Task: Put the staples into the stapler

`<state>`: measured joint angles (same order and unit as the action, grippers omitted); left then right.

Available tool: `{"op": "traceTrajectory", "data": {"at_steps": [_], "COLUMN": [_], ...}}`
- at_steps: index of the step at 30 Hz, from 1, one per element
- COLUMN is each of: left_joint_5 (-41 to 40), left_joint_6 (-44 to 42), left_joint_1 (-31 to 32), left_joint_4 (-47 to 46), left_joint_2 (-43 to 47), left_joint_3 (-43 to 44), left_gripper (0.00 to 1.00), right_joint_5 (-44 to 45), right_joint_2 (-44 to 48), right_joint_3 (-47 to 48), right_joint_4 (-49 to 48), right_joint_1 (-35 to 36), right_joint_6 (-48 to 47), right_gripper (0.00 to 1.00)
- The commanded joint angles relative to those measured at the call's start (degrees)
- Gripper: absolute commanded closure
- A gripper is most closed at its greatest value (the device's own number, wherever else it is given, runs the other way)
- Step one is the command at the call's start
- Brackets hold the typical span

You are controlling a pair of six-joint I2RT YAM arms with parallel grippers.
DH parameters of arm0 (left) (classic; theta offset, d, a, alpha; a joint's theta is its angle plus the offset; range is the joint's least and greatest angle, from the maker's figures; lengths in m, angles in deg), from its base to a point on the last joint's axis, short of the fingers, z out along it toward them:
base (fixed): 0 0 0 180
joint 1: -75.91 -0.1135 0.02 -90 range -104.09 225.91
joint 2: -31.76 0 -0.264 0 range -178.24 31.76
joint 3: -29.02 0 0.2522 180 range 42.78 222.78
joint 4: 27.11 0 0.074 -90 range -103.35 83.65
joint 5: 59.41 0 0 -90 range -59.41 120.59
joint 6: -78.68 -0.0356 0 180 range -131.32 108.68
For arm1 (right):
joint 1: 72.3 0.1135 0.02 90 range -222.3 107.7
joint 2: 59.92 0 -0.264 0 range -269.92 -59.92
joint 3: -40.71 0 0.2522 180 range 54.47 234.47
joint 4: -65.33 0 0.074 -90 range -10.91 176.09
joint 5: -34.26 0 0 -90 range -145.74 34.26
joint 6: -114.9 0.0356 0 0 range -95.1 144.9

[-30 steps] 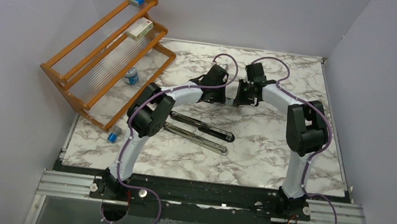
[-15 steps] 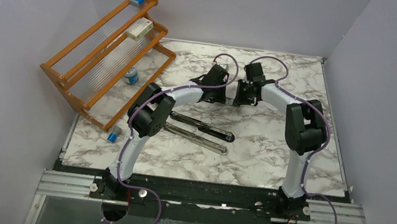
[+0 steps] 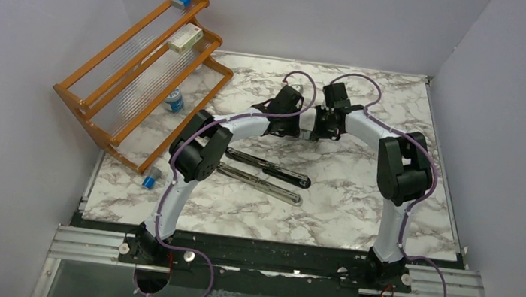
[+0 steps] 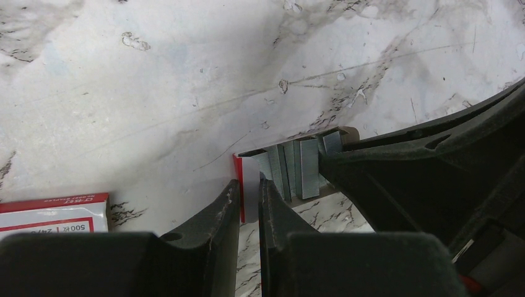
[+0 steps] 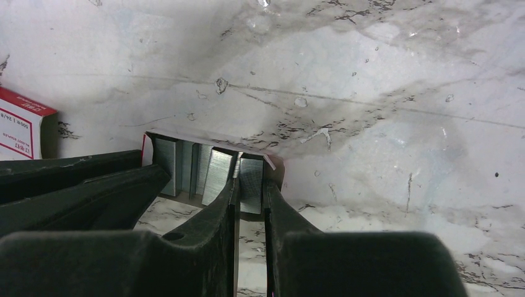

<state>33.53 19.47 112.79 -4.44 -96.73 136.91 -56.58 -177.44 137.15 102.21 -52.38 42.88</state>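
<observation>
Silver-grey staples (image 5: 207, 170), black stapler (image 3: 280, 172), grey-veined white marble table (image 3: 359, 206), orange rack (image 3: 62, 91)

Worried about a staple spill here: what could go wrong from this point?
1. The right end effector pinches one staple strip packed against its neighbours in the staple tray; lifting may drag others out or snap it.
2. The left end effector pinches the tray's thin red wall together with the staple strip beside it; it could slip, letting the tray shift or tip.

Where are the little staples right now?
The staples sit in a small tray at the table's far middle, right between the left gripper and right gripper, beside the red-and-white packet.
</observation>
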Motion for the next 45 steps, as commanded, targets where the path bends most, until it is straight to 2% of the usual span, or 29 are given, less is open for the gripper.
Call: {"op": "traceTrajectory", "data": {"at_steps": [1,15,31,45], "left_joint_5": [-1.97,-1.80,-1.44,-2.04], "left_joint_6": [-1.13,-1.05,-0.96,-2.97], "left_joint_1": [0.21,0.21,0.29,0.91], "left_joint_4": [3.82,3.78,3.85,4.42], "left_joint_2": [-2.12,-1.86,0.43,7.86], "left_joint_3": [0.31,0.49,0.62,0.17], "left_gripper": [0.83,0.83,0.83,0.73], "right_joint_5": [2.53,-0.57,-1.35,1.02], "right_joint_2": [-1.15,5.88,8.23,14.53], "right_joint_3": [0.46,0.14,-2.69,-10.74], "right_joint_4": [2.25,0.58,1.27,0.20], "right_joint_1": [-0.24,-0.26,-0.29,-0.35], "right_joint_6": [-0.82,0.02,-1.50,-1.94], "right_gripper": [0.86,0.88,0.88,0.88]}}
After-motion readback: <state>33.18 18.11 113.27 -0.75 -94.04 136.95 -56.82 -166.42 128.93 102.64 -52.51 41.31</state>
